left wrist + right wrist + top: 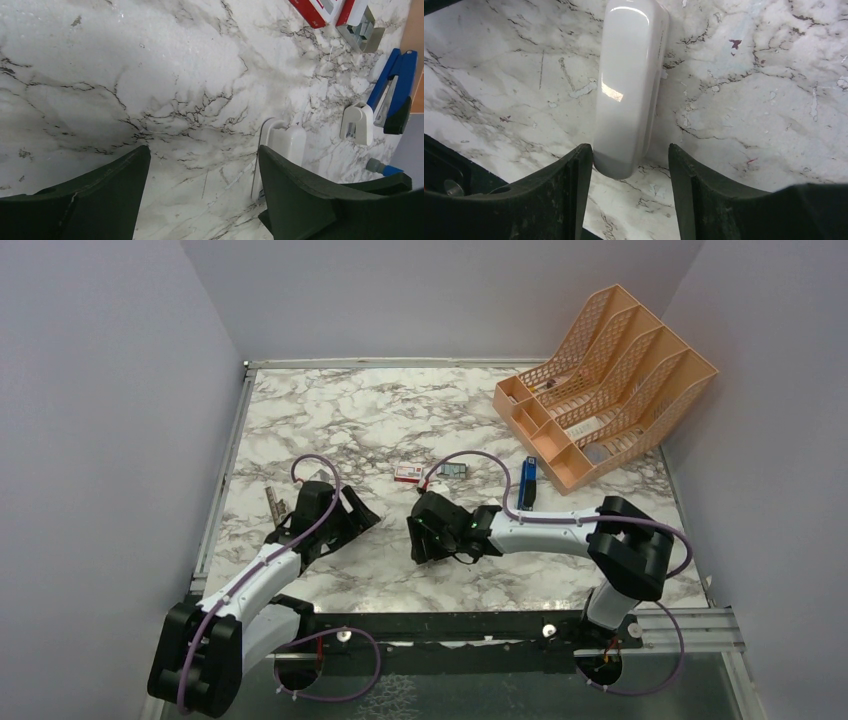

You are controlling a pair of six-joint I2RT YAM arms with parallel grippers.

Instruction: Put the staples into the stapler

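The white stapler (629, 85) lies closed and flat on the marble. Its near end sits between the tips of my right gripper (629, 150), against the left finger and apart from the right one; that gripper is open. In the top view the right gripper (420, 538) hides the stapler. My left gripper (203, 150) hangs open over bare marble, with the stapler (286, 142) just beyond its right finger. The staples (455, 469), a small grey block (362, 32), lie farther back beside the red-and-white box.
A red-and-white box (407, 475) lies mid-table. A blue-and-black tool (527, 483) and a small white stub (357, 122) lie to its right. An orange file rack (600, 385) fills the back right corner. A thin metal piece (275, 502) lies near the left edge.
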